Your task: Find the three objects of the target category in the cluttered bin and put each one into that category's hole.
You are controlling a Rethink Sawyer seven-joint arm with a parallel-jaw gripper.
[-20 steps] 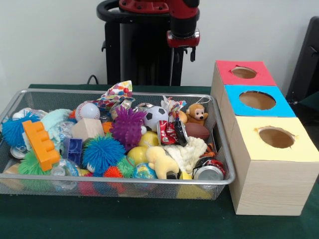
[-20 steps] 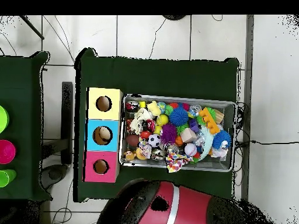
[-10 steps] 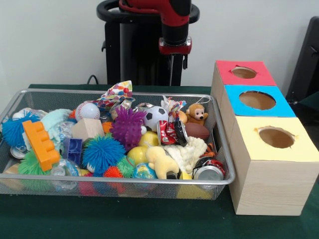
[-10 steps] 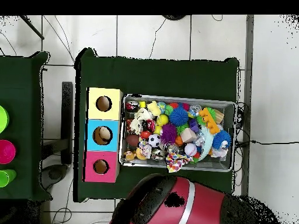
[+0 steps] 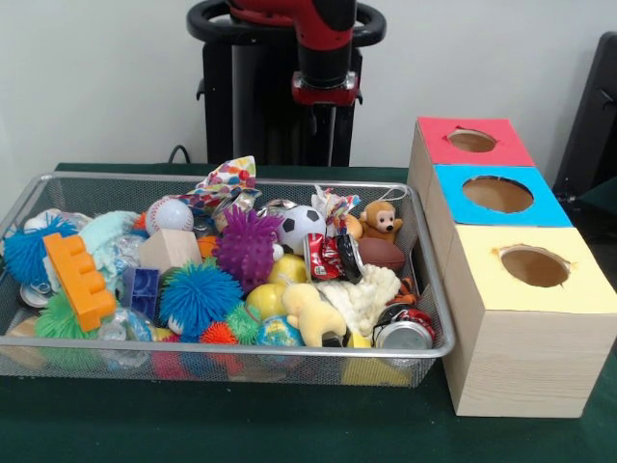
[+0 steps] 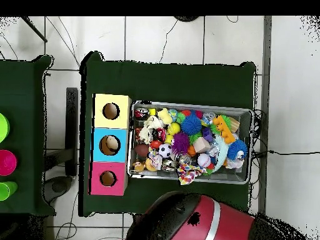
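Observation:
The wire mesh bin (image 5: 289, 355) (image 6: 247, 112) is packed with toys: a soccer ball (image 5: 301, 225), a baseball (image 5: 171, 214), a brown football (image 5: 382, 254), a purple spiky ball (image 5: 248, 247), a blue spiky ball (image 5: 199, 297), a monkey plush (image 5: 381, 220), a yellow plush (image 5: 310, 311), crushed cans (image 5: 404, 331) and an orange brick (image 5: 78, 280). Beside it stand the red box (image 5: 471, 141), the blue box (image 5: 497, 195) and the yellow box (image 5: 533, 265), each with a round hole. My gripper (image 5: 324, 114) hangs low behind the bin's far rim, touching nothing. In the overhead view the red arm (image 6: 200, 220) hides it.
The bin and boxes rest on a dark green cloth (image 5: 289, 424). A second green table (image 6: 25, 137) with coloured cups (image 6: 5, 162) stands at the overhead view's left edge. The black pedestal (image 5: 260, 96) rises behind the bin.
The arm has swung steadily left in the front view, right in the overhead view, staying low. Nothing in the bin has moved.

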